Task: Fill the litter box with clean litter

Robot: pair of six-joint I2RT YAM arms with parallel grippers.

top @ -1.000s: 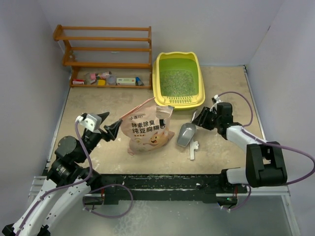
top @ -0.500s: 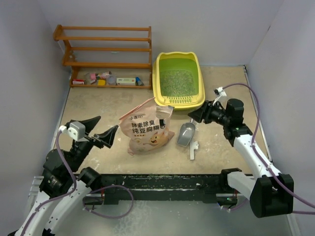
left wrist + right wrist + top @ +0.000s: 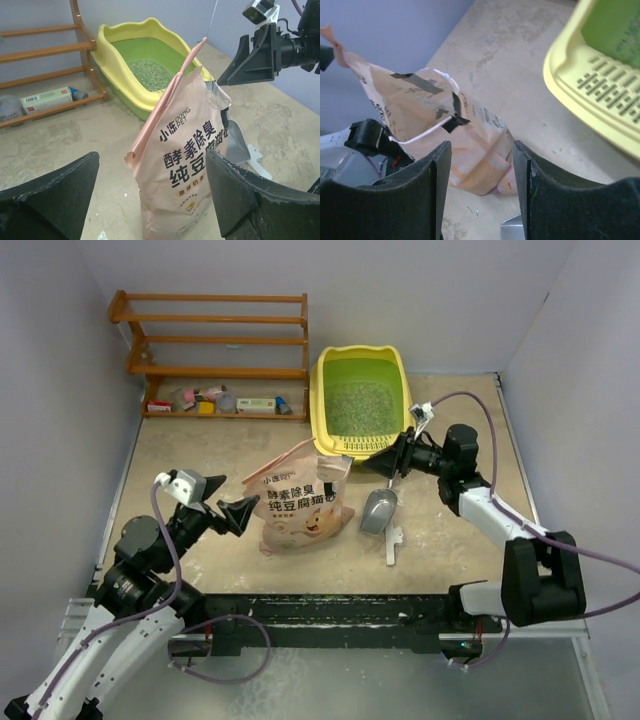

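Both grippers are held spread and empty. The left gripper (image 3: 228,500) is set just beside the standing bag (image 3: 300,502), its fingers opened wide towards it, while the right gripper (image 3: 388,462) is aimed at the bag's taped top corner. The litter box (image 3: 365,447) lies just to the right of the right gripper (long axis across its line of aim) and beyond the bag from the left gripper. Pale litter (image 3: 357,406) is seen over most of the floor of the green basin — more is judged to be needed.

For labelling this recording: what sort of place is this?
Probably a robot test cell staged as a pet corner: plain walls box in the table, which carries a litter box, a litter bag and a wooden shelf rack.
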